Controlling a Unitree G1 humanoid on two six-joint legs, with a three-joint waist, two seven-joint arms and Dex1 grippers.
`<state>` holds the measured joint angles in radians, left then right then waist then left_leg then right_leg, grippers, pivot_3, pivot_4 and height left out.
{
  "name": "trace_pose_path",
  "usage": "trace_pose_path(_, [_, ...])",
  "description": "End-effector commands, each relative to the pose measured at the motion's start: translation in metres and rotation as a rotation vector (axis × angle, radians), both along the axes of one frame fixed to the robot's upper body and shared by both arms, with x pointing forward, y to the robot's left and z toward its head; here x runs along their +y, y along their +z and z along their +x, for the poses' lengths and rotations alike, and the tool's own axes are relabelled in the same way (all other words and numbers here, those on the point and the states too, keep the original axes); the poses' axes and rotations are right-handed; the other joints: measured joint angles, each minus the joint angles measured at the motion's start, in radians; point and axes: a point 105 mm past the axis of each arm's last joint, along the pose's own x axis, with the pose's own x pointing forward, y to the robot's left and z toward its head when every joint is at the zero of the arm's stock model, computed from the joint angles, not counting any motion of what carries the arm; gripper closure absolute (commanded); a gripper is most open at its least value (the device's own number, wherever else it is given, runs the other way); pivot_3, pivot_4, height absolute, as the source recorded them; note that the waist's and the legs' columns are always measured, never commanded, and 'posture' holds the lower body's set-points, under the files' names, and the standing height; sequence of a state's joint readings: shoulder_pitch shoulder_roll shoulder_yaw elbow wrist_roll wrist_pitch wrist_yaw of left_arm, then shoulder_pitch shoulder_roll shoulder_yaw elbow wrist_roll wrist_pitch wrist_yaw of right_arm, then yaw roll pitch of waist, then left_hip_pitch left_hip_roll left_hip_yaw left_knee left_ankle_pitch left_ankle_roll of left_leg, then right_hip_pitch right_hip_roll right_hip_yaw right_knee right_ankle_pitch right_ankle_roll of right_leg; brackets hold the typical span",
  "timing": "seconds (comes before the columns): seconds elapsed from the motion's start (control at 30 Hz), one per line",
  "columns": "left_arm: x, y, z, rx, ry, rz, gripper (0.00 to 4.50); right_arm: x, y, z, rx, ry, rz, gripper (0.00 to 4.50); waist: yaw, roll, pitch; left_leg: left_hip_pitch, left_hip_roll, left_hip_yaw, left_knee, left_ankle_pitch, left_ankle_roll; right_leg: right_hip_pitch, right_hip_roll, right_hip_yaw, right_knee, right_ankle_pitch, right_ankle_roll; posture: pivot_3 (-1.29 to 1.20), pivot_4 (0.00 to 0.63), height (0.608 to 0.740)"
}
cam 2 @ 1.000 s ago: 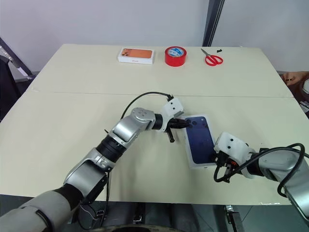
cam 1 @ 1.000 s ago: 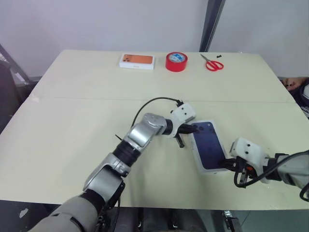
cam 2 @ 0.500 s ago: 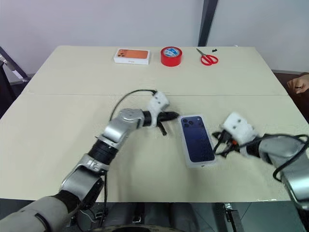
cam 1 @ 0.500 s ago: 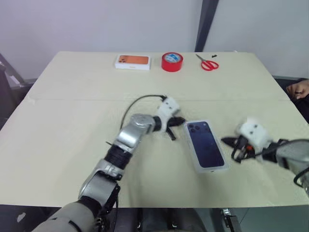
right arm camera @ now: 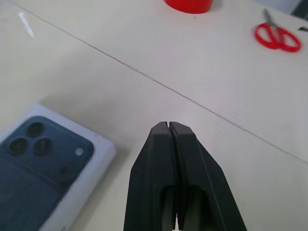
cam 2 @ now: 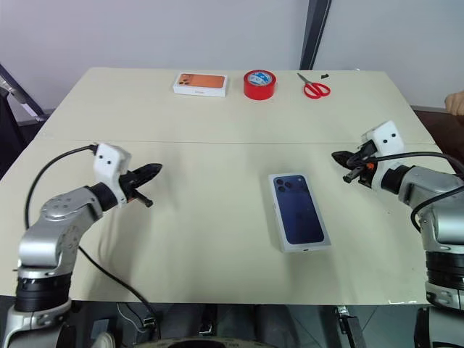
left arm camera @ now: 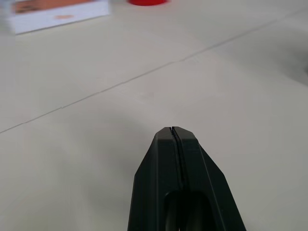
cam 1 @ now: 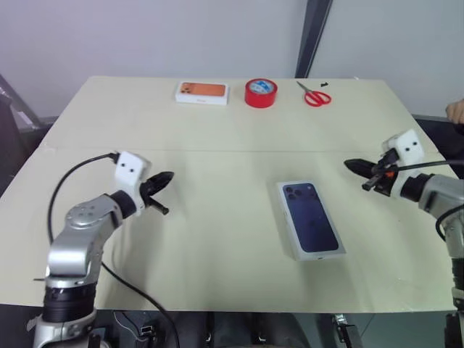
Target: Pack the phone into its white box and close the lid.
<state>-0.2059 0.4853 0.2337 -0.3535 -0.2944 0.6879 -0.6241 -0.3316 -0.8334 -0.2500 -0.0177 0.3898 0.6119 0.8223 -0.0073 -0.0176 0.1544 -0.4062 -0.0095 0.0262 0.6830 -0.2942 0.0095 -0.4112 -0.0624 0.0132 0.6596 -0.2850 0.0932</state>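
The lid, white with a dark blue phone back printed on top, lies flat in the middle of the table, right of centre. Its white sides reach the tabletop, so the white box is hidden under it and the phone is hidden too. My left gripper hovers shut far to the left of the lid, pointing toward it. My right gripper is shut and empty, to the lid's right and slightly beyond it. The right wrist view has the lid's camera-lens end beside the shut fingers.
Along the table's far edge sit a white box printed with an orange phone, a red tape roll and red scissors. A seam crosses the beige table. A person's hand shows at the right edge.
Both grippers have left the lid. The left arm swung far out to the left. The right gripper lifted and moved to the right and farther back. The lid stays put.
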Motion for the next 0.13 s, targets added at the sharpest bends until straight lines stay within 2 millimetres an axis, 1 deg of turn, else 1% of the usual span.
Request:
trace_pose_path(0.03, [0.0086,0.0167,-0.0083,-0.061,0.039,-0.003,4.5,0.0103,0.0127,0.003,-0.037,0.063,0.017,4.44,-0.003,0.0,0.0,0.0,0.0,0.0,0.0,0.0,0.0,0.0,0.0,0.0,0.0,0.0,0.0,0.0,0.15,0.725])
trace_pose_path(0.13, [0.0134,0.0112,-0.0122,-0.051,0.069,0.004,4.5,0.0177,0.0095,0.0025,-0.008,0.11,0.025,4.44,-0.004,0.0,0.0,0.0,0.0,0.0,0.0,0.0,0.0,0.0,0.0,0.0,0.0,0.0,0.0,0.0,0.15,0.725])
